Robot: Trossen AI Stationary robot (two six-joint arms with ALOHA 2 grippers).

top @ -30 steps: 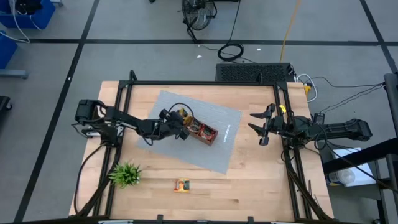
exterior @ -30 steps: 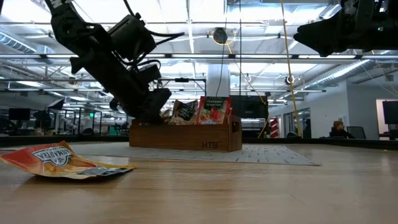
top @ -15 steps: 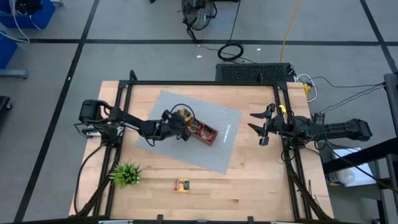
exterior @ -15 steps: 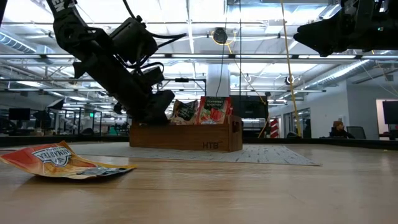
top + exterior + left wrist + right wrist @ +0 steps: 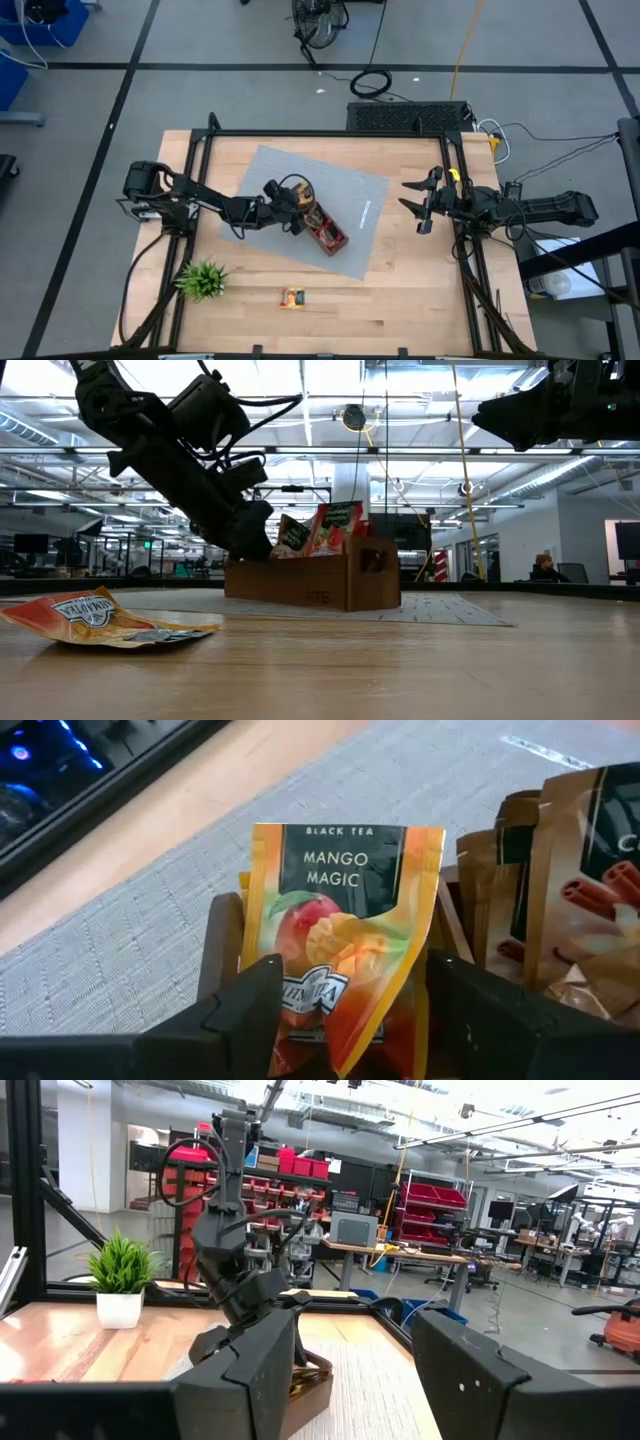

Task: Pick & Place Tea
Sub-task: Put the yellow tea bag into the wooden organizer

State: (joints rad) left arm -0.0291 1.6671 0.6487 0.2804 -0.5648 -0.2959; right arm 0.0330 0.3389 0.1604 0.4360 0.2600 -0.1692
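High view: wooden tray [image 5: 329, 239] has swung round since a sec ago w/ left gripper [image 5: 297, 199] in its end slot, fingers letting go of mango sachet [image 5: 340, 940]; placement near done; right gripper [image 5: 417, 203] open, parked at table's right edge.

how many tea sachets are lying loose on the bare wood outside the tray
1: a sachet near the table's front edge, right of the plant. The other sachets stand in the wooden tray; some there may be hidden.

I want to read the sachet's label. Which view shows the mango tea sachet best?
The left wrist view: the mango tea sachet fills it, label legible. High view shows an orange speck at the left hand; elsewhere it's hidden.
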